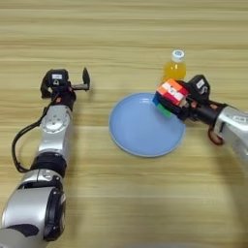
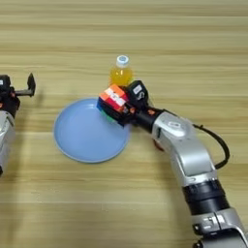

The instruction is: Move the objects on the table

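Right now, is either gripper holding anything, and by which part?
The right gripper holds the puzzle cube by its side faces, over the right rim of the plate. The left gripper holds nothing.

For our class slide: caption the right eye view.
Right gripper holds multicoloured puzzle cube over round light-blue plate's edge.

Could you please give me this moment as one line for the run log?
right gripper: shut on cube, over plate rim | left gripper: open, idle, left of plate | bottle: upright behind plate
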You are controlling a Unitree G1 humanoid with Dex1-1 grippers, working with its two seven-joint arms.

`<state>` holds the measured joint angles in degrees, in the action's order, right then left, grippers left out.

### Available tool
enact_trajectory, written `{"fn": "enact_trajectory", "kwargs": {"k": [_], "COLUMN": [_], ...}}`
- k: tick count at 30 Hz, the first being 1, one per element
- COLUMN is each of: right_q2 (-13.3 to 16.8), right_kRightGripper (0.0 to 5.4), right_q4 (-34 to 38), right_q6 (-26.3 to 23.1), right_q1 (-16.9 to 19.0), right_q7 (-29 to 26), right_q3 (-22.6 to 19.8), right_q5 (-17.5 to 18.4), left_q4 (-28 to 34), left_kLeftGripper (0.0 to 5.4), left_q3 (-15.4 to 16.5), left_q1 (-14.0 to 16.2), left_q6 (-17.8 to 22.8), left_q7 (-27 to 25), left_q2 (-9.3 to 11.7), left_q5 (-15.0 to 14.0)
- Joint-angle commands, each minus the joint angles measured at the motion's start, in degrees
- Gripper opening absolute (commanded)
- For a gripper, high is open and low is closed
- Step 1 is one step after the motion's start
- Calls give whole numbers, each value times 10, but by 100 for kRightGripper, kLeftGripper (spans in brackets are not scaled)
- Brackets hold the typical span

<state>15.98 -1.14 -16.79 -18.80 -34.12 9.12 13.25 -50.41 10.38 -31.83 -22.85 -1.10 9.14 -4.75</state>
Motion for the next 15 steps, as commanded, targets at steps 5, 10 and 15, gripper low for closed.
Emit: {"fn": "enact_trajectory", "kwargs": {"k": [5, 10, 15], "right_q2": [-38, -53, -60], "right_kRightGripper": [333, 333, 333], "right_q4": [-79, -88, -98], "right_q6": [19, 22, 27], "right_q1": [-36, -27, -26], "right_q7": [-6, -12, -20], "right_q3": [38, 55, 64], "right_q5": [-38, -46, -54], "left_q4": [-2, -2, -3], "left_kLeftGripper": [540, 540, 540], "left_q3": [-5, -6, -6], "left_q1": [-6, -6, -5], "left_q6": [4, 4, 3], "left_q7": [7, 8, 8], "left_q2": [-5, -5, -5], "left_q5": [7, 8, 8]}}
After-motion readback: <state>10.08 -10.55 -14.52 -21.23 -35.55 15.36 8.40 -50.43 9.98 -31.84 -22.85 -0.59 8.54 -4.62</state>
